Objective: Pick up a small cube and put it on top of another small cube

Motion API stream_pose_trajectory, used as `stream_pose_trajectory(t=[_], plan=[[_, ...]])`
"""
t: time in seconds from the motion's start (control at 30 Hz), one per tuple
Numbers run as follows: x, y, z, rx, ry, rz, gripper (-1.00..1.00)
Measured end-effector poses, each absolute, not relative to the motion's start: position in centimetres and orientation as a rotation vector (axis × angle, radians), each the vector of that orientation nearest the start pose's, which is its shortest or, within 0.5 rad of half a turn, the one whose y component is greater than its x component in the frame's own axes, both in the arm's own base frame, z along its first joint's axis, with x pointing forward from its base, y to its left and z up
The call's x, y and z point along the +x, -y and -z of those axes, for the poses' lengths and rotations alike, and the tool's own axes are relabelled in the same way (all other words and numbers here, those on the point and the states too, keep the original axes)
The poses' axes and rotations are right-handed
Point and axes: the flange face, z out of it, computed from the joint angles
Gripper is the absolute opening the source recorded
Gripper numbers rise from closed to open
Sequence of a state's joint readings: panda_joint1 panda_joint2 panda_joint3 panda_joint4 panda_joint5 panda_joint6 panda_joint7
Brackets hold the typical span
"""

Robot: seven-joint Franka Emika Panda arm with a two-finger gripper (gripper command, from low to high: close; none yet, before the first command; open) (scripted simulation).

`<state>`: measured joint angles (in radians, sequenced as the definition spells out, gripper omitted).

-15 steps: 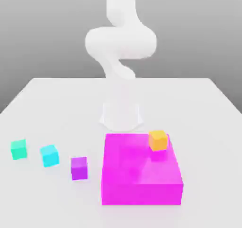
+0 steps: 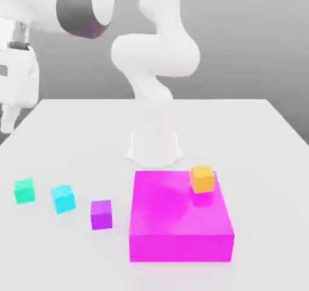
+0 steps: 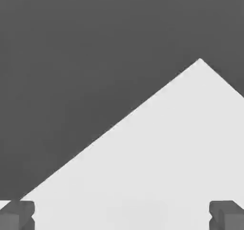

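The gripper is spread wide with nothing between its fingers, hanging above a corner of the white table. The sea-green cube sits near the table's edge at the exterior view's left, beside a cyan-blue cube and a purple cube. The orange cube rests on the magenta block, near its far corner at the exterior view's right.
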<state>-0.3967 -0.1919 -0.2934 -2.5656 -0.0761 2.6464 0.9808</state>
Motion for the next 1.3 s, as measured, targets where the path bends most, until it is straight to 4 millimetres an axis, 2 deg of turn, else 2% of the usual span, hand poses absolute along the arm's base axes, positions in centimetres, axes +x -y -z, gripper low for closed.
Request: stream_pose_trajectory(t=[0.07, 0.13, 0.2, 0.27, 0.33, 0.47, 0.5, 0.73, 0.93, 1.0, 1.03, 1.13, 1.3], plan=[[33.0, 31.3, -31.7, -2.038, -2.325, 0.315, 0.0], [29.0, 33.7, -27.8, -1.914, -2.457, 0.225, 0.0], [25.3, 35.0, -24.0, -1.801, -2.559, 0.133, 0.0], [22.3, 35.1, -20.6, -1.711, -2.63, 0.043, 0.0], [21.4, 35.1, -18.1, -1.683, -2.652, 0.011, 0.0], [21.1, 35.1, -13.7, -1.675, -2.659, 0.001, 0.0], [21.0, 35.0, -12.9, -1.674, -2.66, 0.001, -1.0], [21.0, 35.0, -12.8, -1.673, -2.66, 0.0, -1.0], [21.3, 34.9, -18.4, -1.672, -2.659, 0.001, -1.0], [23.6, 32.9, -20.1, -1.654, -2.653, 0.001, -1.0], [25.6, 31.0, -20.8, -1.671, -2.632, -0.001, -1.0], [29.6, 26.0, -23.0, -1.65, -2.62, -0.01, -1.0], [33.1, 18.0, -26.3, -1.571, -2.644, -0.035, -1.0]])
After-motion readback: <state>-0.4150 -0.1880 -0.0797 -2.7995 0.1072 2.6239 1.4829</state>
